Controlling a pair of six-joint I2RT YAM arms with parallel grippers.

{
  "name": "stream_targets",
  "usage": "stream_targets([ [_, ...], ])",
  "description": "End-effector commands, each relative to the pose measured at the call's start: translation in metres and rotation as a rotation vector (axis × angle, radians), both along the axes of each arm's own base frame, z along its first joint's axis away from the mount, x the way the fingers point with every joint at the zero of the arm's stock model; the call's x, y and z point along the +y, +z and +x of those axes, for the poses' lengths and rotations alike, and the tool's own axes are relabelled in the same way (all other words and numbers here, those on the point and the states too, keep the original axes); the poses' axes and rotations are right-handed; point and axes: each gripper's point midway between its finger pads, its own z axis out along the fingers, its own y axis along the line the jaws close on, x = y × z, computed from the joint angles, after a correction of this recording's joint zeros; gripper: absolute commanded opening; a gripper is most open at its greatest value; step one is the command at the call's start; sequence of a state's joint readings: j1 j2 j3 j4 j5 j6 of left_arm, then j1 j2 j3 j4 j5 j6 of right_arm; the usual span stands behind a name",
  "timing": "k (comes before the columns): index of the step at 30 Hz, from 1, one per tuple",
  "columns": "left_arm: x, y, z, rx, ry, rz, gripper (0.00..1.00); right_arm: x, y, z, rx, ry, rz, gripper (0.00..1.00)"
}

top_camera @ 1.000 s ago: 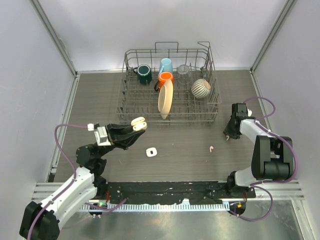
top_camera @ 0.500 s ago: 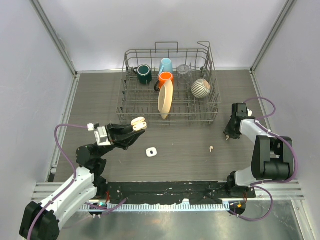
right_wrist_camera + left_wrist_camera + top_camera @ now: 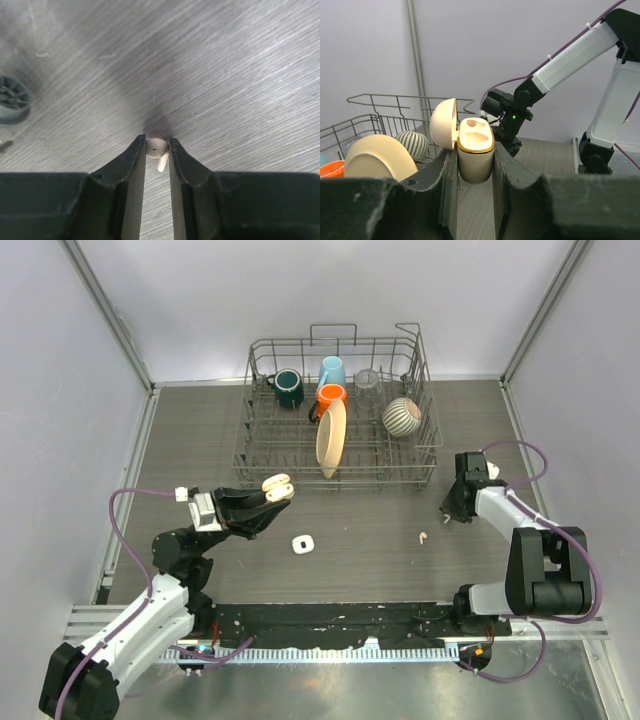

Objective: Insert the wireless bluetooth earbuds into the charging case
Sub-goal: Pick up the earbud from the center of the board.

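Note:
My left gripper (image 3: 268, 496) is shut on the cream charging case (image 3: 277, 486) and holds it above the table at the left. In the left wrist view the case (image 3: 475, 150) stands upright between the jaws with its lid open and both sockets empty. My right gripper (image 3: 447, 516), at the right of the table, is shut on a white earbud (image 3: 157, 148), whose stem hangs between the jaws just over the table top. A second earbud (image 3: 423, 537) lies loose on the table left of that gripper. Any other earbuds are out of view.
A wire dish rack (image 3: 245, 430) stands at the back with mugs, a cream plate (image 3: 331, 436) and a striped bowl (image 3: 402, 416). A small white squarish object (image 3: 303, 543) lies on the table near the left gripper. Side walls close in both sides.
My right gripper has shifted a little to the left with the earbud between its jaws. The left arm and the case have not moved.

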State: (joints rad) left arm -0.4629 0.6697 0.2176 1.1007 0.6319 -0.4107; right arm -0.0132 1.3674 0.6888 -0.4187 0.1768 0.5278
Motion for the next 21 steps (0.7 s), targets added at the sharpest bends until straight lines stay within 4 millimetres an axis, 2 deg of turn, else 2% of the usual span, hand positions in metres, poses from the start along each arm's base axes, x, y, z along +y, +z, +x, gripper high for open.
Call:
stream_targets([
  [1,0.0022,0.0082,-0.0006,-0.031,0.014,-0.017,0.0,0.0057,-0.0058,-0.0063,-0.002,-0.05,-0.018,0.03],
  [4,0.0023,0.0086,-0.0002,-0.032,0.016,-0.018,0.0,0.004,-0.0055,-0.0082,-0.01,-0.077,-0.043,0.04],
  [7,0.0022,0.0087,0.0005,-0.03,0.017,-0.018,0.0,0.0064,-0.006,-0.0075,-0.02,-0.074,-0.041,0.13],
  [11,0.0016,0.0086,0.0012,-0.028,0.016,-0.016,0.0,0.0103,-0.0095,-0.0073,-0.009,-0.03,-0.033,0.32],
  [14,0.0014,0.0091,0.0007,-0.03,0.014,-0.015,0.0,0.0114,-0.0113,-0.0076,0.011,0.011,-0.04,0.39],
  [21,0.0011,0.0088,0.0004,-0.031,0.011,-0.013,0.0,0.0123,-0.0101,-0.0069,0.032,0.08,-0.054,0.4],
])
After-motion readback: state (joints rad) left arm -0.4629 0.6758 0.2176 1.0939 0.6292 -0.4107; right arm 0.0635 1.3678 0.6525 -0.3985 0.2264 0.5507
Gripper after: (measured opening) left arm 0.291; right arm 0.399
